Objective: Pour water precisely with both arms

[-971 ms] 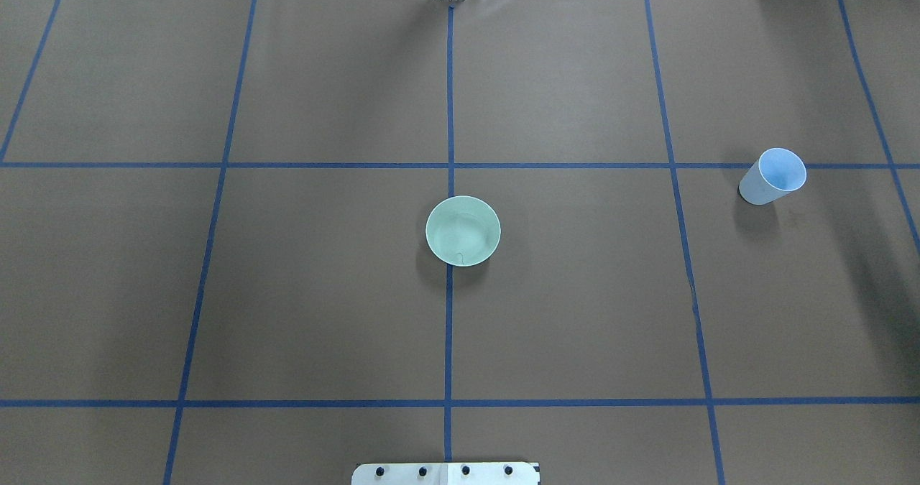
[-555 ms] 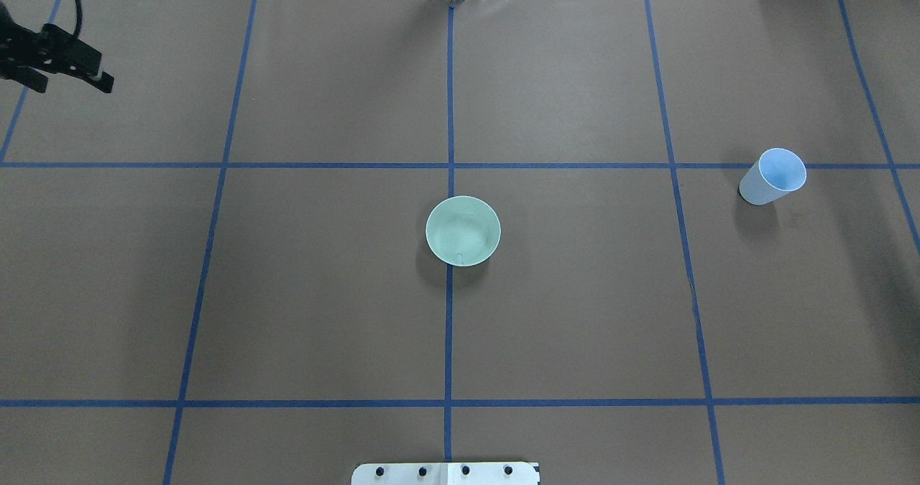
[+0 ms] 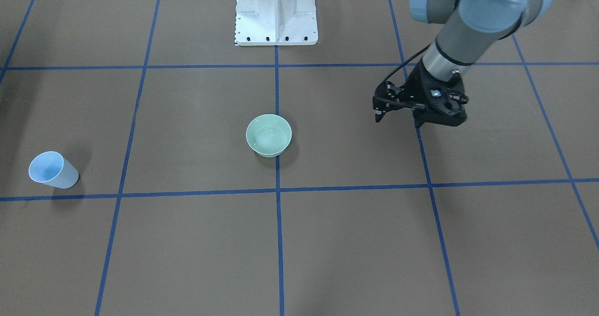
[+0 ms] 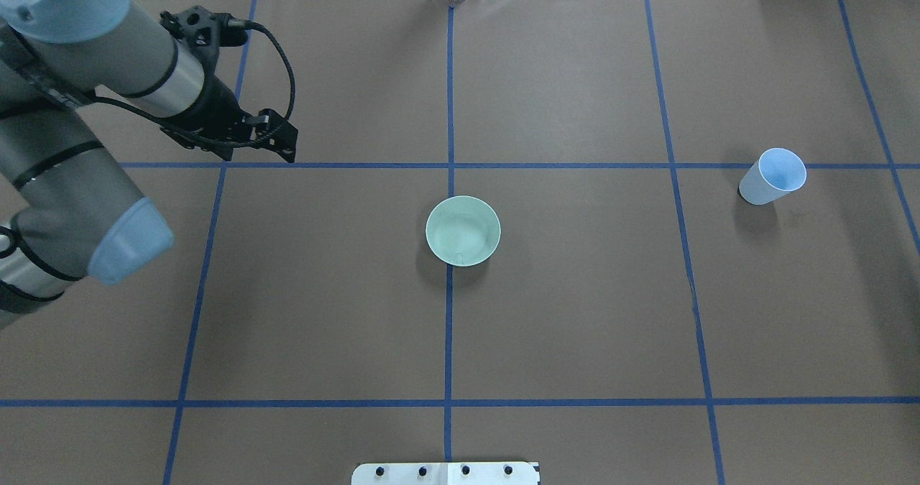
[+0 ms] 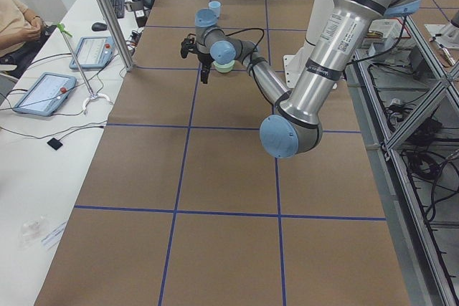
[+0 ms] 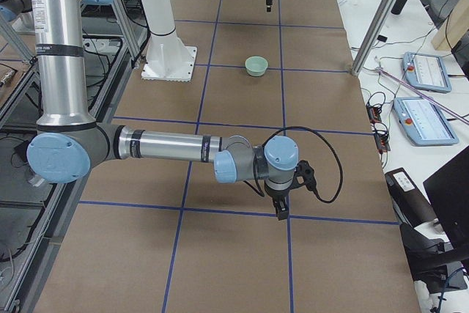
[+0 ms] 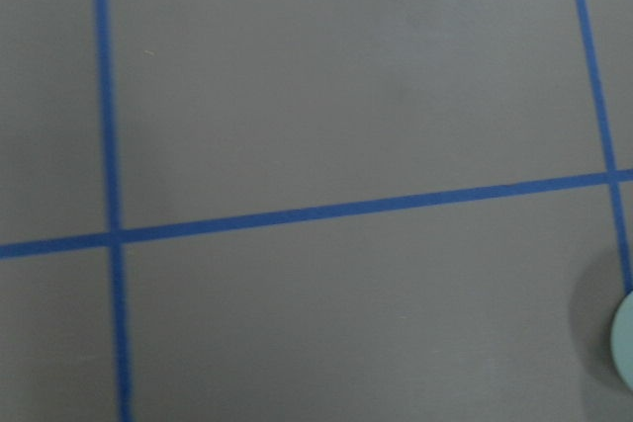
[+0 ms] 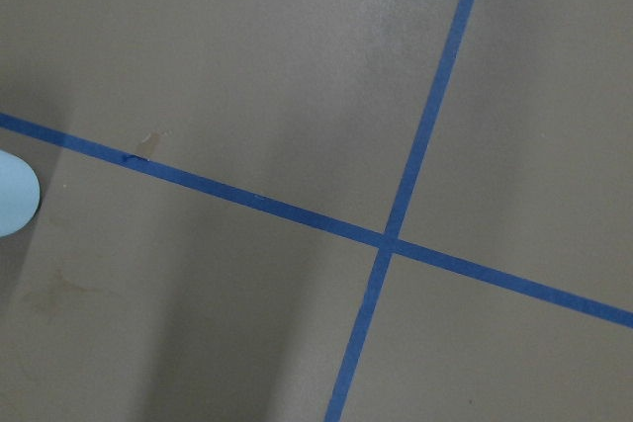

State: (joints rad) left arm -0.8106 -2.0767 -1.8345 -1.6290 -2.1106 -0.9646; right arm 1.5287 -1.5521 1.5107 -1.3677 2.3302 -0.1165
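The left tool [image 3: 398, 121] hung released and empty above the surface [image 3: 355, 241], apart from the green bowl [image 3: 268, 140]; whether the right tool [image 6: 281, 209] was clenched could not be told.

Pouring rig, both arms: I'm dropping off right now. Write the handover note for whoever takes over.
Left gripper: fingers open, empty, hovering over the table to the robot's left of the green bowl.
Right gripper: seen only from the side camera, pointing down above the table; open or shut cannot be told.
Green bowl: table centre, on the middle tape line; faint glints suggest some water inside, amount unclear.
Blue cup: upright, far to the robot's right, nothing touching it; contents unclear.
Done: nothing gripped. Left: probably grasp the cup, then pour into the bowl.
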